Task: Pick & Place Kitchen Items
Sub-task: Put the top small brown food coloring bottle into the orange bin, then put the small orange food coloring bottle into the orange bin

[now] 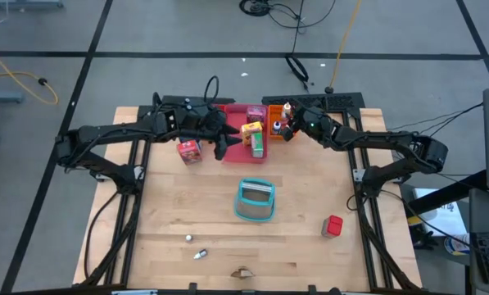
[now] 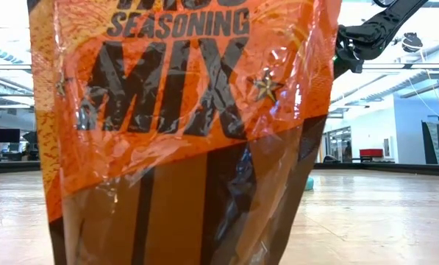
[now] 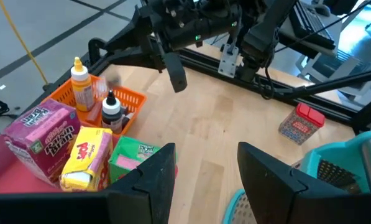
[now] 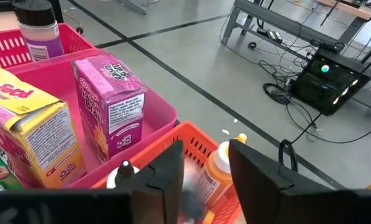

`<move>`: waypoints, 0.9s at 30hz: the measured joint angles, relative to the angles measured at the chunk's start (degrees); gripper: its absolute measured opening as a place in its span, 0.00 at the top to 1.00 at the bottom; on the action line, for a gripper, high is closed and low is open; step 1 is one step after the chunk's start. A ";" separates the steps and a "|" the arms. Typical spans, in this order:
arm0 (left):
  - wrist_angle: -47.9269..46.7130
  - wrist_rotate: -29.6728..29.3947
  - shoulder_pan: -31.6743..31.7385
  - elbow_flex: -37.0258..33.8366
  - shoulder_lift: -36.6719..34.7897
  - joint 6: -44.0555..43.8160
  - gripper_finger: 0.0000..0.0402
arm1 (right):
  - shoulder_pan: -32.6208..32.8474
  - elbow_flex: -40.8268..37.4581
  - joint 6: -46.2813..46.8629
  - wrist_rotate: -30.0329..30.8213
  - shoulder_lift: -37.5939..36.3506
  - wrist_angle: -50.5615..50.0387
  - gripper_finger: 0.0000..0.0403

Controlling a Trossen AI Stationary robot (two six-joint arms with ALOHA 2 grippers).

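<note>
Orange bottle (image 4: pixel 217 163) between parted right gripper (image 4: pixel 204 171) fingers, left gripper (image 3: pixel 204 177) parted, low view blocked.

Two dark arms reach in from the left and right edges of the wooden table (image 1: pixel 170 205) and meet near the upper middle of the frame. The left gripper (image 1: pixel 221 147) hangs beside a pink tray (image 1: pixel 237 110) holding a yellow carton (image 1: pixel 251 130) and a green carton (image 1: pixel 259 147). The right gripper (image 1: pixel 291 123) sits over an orange tray (image 1: pixel 275 131). A red-and-white box (image 1: pixel 188 151) lies left of the trays. A teal basket (image 1: pixel 255 201) sits at centre, a red cube (image 1: pixel 333 226) at lower right, and small pieces (image 1: pixel 200 255) near the bottom edge.
</note>
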 joint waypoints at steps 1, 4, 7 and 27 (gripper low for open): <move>-0.30 -0.02 -0.04 0.00 0.00 -0.05 0.56 | 0.00 0.00 0.00 0.00 0.00 0.02 0.68; -1.06 -0.02 -0.06 0.00 0.00 -0.11 0.56 | 0.00 0.00 -0.01 0.00 0.00 0.09 0.65; -1.06 -0.01 -0.54 -0.83 0.00 -0.40 0.56 | 0.00 0.00 -0.04 0.04 0.00 0.07 0.64; -36.41 -20.87 -22.54 -1.79 -0.35 -16.90 0.56 | 0.00 -6.01 -0.24 0.15 0.04 8.35 0.64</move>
